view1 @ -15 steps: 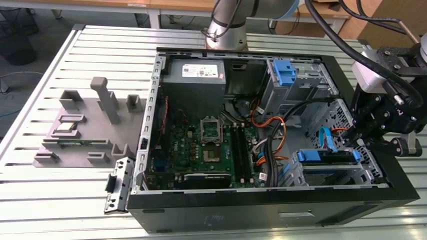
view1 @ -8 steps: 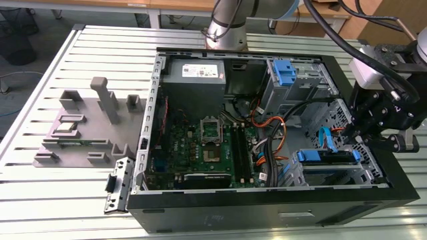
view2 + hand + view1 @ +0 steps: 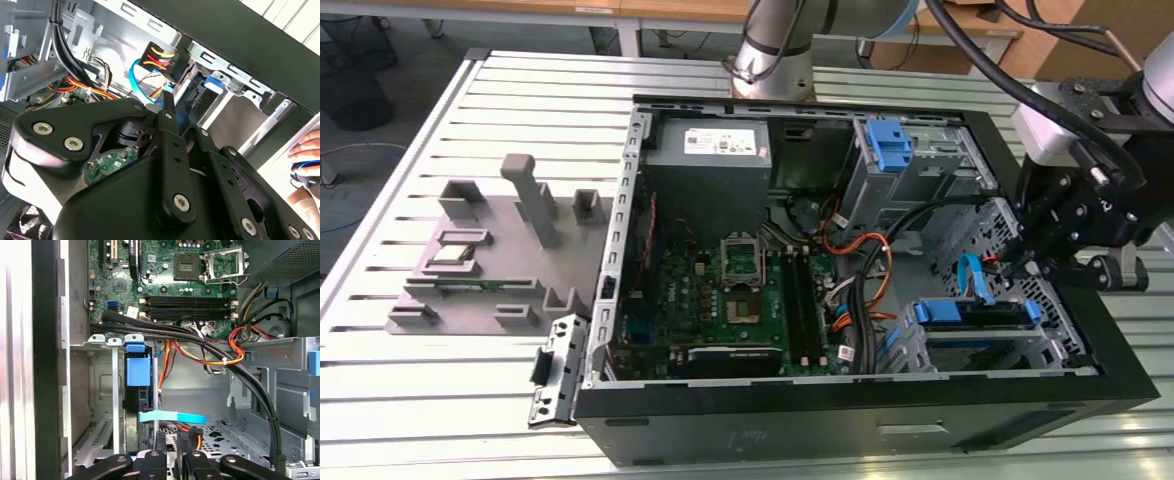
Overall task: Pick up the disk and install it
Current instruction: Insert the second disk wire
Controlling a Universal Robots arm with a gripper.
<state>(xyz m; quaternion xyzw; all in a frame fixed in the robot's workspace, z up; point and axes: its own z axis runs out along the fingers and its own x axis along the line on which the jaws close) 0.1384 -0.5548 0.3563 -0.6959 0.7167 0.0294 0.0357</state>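
white sticker [image 3: 723, 142] on power-supply box, print unreadable

The exterior view looks down steeply on the open computer case [image 3: 854, 270]; both wrist views peer closely inside it, sharing the orange cables [image 3: 235, 352].

Even, bright room light falls on the slatted table [image 3: 427, 110]. The open computer case [image 3: 854, 400] keeps soft shadow inside. The second wrist view's nearest black metal blurs slightly.
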